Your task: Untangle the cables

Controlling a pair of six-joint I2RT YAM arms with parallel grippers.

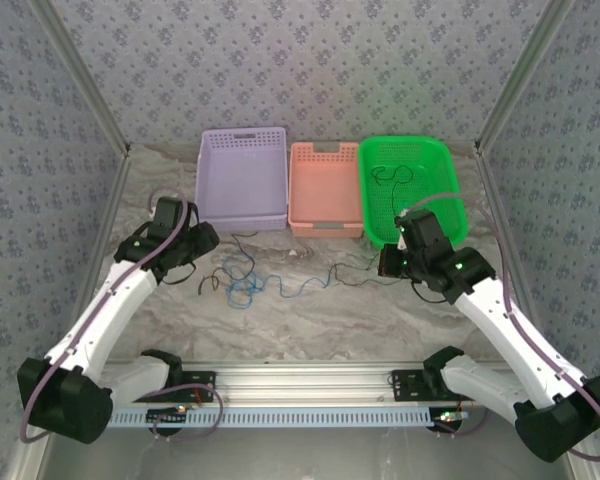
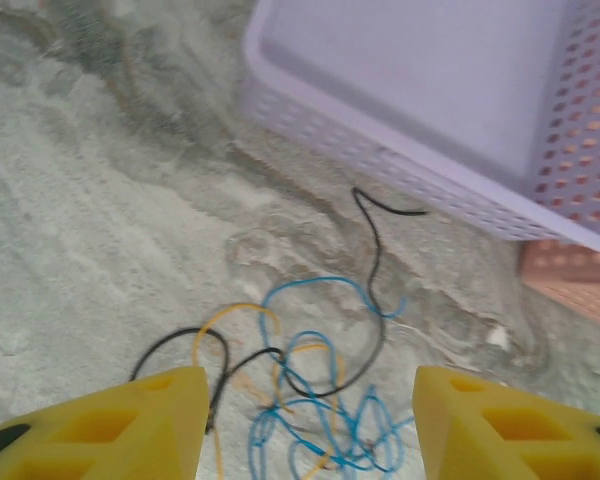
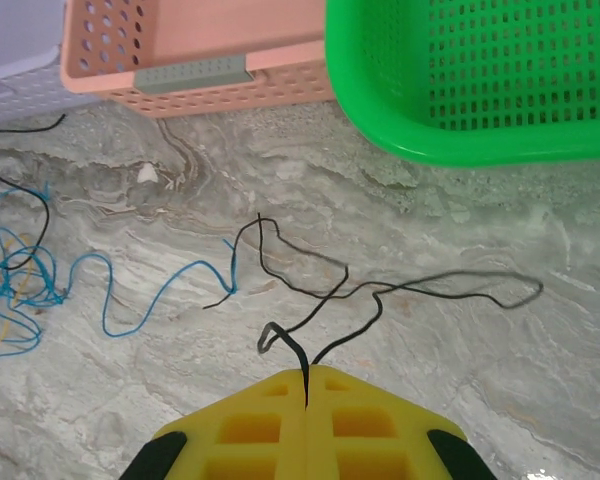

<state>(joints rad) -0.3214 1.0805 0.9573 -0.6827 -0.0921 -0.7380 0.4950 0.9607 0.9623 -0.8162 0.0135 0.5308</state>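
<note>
The top camera sits high behind the arm bases, looking down and forward over the whole grey marbled desk (image 1: 310, 320) to its far edge. The left wrist camera peers close past the left hand (image 2: 308, 425) toward the lilac perforated plastic basket (image 2: 430, 90) at that edge. The right wrist camera, as near, faces the same way past the right hand (image 3: 307, 380). Both wrist views share the tangled thin blue wire (image 2: 315, 281).
</note>
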